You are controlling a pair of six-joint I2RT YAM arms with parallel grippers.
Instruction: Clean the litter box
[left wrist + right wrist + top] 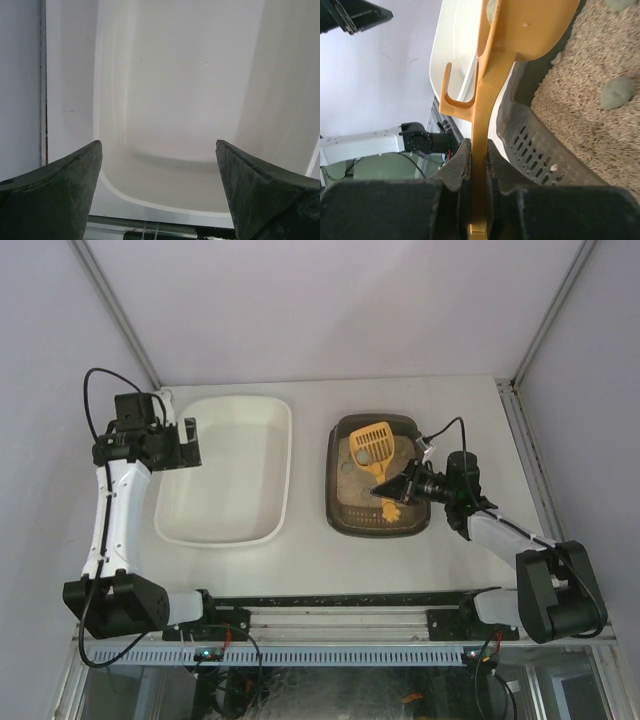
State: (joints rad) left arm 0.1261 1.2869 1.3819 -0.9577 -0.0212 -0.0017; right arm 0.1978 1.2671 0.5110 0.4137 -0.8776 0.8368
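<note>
Your right wrist view chops the head of the yellow plastic scoop (535, 25) at the top edge, and the dark grey-brown plastic litter box (535, 145) runs off the right. Grey-green lumps (617, 92) inside it: clumps of cat litter. The white plastic tub (200, 100) overflows your left wrist view.

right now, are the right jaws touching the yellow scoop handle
Touching. Right wrist view shows the jaws of the right gripper clamped flat on the scoop handle, no gap.

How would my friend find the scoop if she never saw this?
On the table, find the dark litter box right of the big white tub. The scoop is over its sand. It's the only bright yellow thing there, with slots.
</note>
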